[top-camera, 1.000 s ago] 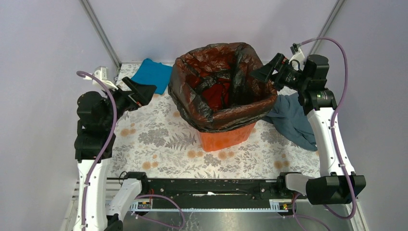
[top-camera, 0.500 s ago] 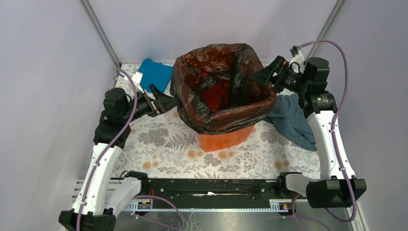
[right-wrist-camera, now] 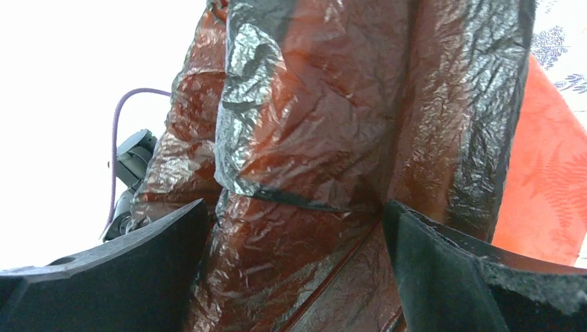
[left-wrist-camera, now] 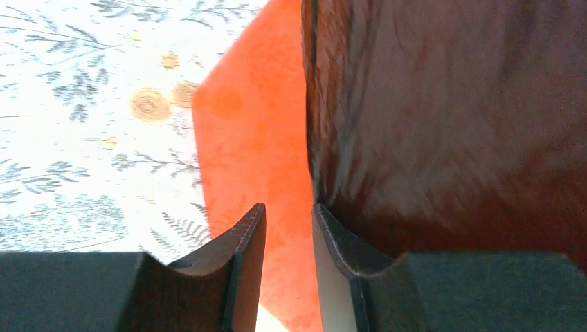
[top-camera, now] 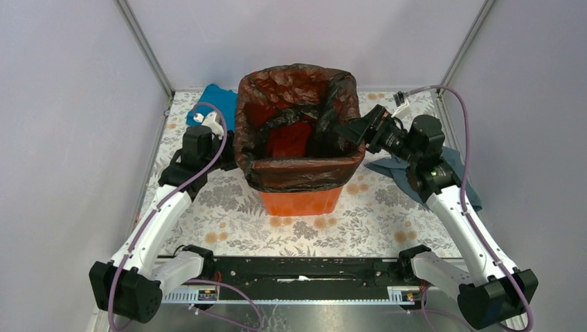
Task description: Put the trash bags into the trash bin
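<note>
- The trash bin (top-camera: pixel 297 202) stands on the patterned counter (top-camera: pixel 208 207). The trash bag (top-camera: pixel 304 169) lines it, its creased black film folded out over the rim and hanging partway down the outside, with bare orange wall below on the near side.
- Only the overhead view shows the cloths: a teal cloth (top-camera: pixel 208 97) lies behind the bin's left corner, and a grey-blue cloth (top-camera: pixel 398 173) lies just right of the bin, partly under the right arm (top-camera: pixel 450 200).
- The left gripper (left-wrist-camera: pixel 287 232) sits at the bin's left wall. From above it is mostly hidden against the bag's overhang, so its spread cannot be read there.
- The left wrist view settles it. The 2 fingers (left-wrist-camera: pixel 246 270) stand narrow, a slim gap between them with the bin's orange wall showing through. The film's edge runs down to the tip of 1 finger, and that film is blurred.
- The right gripper (right-wrist-camera: pixel 294 207) is at the bin's right rim. The overhead view shows it pointing at the bag there, but not how far apart it stands.
- In the right wrist view its 2 fingers (right-wrist-camera: pixel 159 256) are spread wide, with crinkled film filling the space between them and bare orange wall off to the right.
</note>
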{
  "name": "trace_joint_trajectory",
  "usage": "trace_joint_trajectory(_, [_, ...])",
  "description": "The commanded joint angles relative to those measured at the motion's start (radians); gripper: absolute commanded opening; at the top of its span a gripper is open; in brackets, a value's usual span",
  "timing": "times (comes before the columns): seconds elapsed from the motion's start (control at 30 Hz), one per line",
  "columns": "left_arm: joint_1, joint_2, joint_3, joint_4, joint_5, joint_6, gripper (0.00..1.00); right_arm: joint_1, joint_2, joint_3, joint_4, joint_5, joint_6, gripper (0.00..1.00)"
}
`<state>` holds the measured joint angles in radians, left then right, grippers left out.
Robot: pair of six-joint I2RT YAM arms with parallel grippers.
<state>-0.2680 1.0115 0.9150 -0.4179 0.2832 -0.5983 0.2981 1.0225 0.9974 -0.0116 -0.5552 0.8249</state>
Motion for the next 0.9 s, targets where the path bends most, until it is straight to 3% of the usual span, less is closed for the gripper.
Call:
trace_joint_trajectory(0.0, [0.016,0.028,0.087,-0.009,-0.067,0.093,0.35,0.082,0.01,-0.037,0.048,-0.062,0.038,1.0])
trace_joint_trajectory(0.13, [0.095,0.026,0.103,-0.031,-0.013,0.114,0.38,0.079,0.003,0.139,-0.245,0.076,-0.187,1.0])
trace_joint_trajectory(0.23, [0.111,0.01,0.101,-0.042,0.003,0.121,0.4,0.07,-0.016,0.235,-0.321,0.146,-0.257,1.0])
trace_joint_trajectory(0.37, [0.111,-0.002,0.086,-0.007,0.11,0.089,0.55,-0.005,0.028,0.365,-0.387,0.135,-0.291,1.0])
trace_joint_trajectory(0.5, [0.111,0.021,0.063,0.11,0.23,-0.009,0.61,-0.134,0.059,0.4,-0.352,0.058,-0.246,1.0])
trace_joint_trajectory(0.63, [0.108,0.11,0.099,0.212,0.371,-0.097,0.63,-0.15,0.034,0.277,-0.208,-0.049,-0.136,1.0])
trace_joint_trajectory(0.77, [0.08,0.19,0.152,0.266,0.367,-0.106,0.66,-0.105,-0.002,0.155,-0.086,-0.128,-0.06,1.0])
trace_joint_trajectory(0.87, [0.036,0.298,0.207,0.301,0.365,-0.102,0.66,0.027,-0.013,0.131,-0.044,-0.089,-0.051,1.0])
